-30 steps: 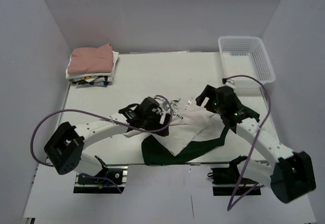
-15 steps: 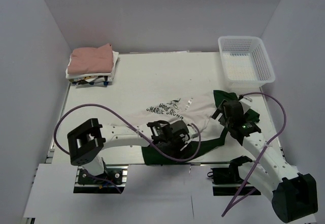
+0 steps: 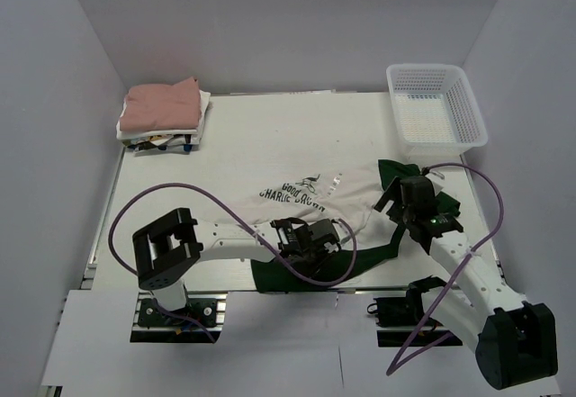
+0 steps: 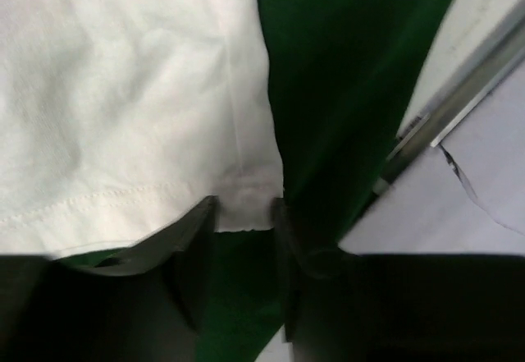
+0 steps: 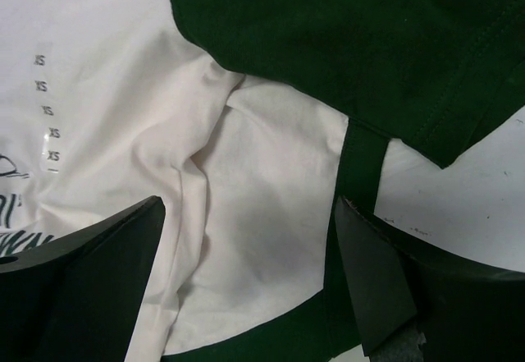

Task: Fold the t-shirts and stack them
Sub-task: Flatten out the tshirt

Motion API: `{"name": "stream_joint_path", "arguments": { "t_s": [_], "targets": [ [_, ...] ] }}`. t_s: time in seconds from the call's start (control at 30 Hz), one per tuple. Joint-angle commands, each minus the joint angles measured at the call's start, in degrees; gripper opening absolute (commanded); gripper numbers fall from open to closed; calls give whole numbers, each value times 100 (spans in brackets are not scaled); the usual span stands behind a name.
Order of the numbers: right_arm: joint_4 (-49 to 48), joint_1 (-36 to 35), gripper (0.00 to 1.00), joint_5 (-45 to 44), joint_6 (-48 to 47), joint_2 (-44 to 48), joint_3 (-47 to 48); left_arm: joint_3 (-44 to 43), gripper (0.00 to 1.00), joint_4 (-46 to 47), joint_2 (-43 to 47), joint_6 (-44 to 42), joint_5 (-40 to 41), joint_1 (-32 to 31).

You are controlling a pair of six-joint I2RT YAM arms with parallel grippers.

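The cream-white t-shirt [image 3: 301,201] with dark green sleeves and dark print lies crumpled near the table's front middle. My left gripper [image 3: 310,242] is low over the shirt's near hem. In the left wrist view its jaws [image 4: 244,214] stand narrowed on either side of the cream hem corner [image 4: 246,206], with green cloth [image 4: 328,91] beside it and a gap still between the fingers. My right gripper [image 3: 409,201] hovers over the shirt's right side. Its fingers [image 5: 250,214] are spread wide above cream cloth [image 5: 271,181] and a green sleeve [image 5: 344,42]. Folded pink and white t-shirts [image 3: 162,111] are stacked at the back left.
A white plastic mesh basket [image 3: 436,104] stands at the back right corner. The table's front edge [image 4: 443,116] with its metal rail runs just beyond the green cloth, close to my left gripper. Purple cables loop from both arms.
My left gripper moved a little from the shirt's left middle to its near hem and has narrowed its jaws there. The shirt was spread out, showing its print. My right gripper drew back slightly.
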State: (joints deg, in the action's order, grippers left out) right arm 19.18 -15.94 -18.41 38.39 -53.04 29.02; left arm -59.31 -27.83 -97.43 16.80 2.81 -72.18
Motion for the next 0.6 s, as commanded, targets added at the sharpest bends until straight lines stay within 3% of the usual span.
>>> {"name": "stream_joint_path", "arguments": {
  "t_s": [0.0, 0.07, 0.1, 0.13, 0.23, 0.43, 0.57],
  "targets": [
    [-213, 74, 90, 57, -104, 337, -71, -248, 41, 121, -136, 130, 405, -24],
    [-230, 100, 90, 22, -86, 373, -106, -318, 30, 120, -188, 131, 483, -24],
    [-213, 126, 90, 13, -95, 399, -124, -318, 6, 120, -119, 270, 597, -24],
    [-213, 127, 90, -13, -78, 373, -133, -266, 0, 181, -40, 367, 737, -24],
    [-82, 179, 90, -57, -86, 233, -80, -117, 0, 296, 583, 894, 1536, 107],
    [103, 302, 90, -399, -77, 232, -19, 69, 0, -46, 1690, 2115, 4363, 485],
    [305, 425, 90, -865, -95, 241, 16, 69, 0, 6, 2042, 2267, 4843, 1020]
  ]
}}
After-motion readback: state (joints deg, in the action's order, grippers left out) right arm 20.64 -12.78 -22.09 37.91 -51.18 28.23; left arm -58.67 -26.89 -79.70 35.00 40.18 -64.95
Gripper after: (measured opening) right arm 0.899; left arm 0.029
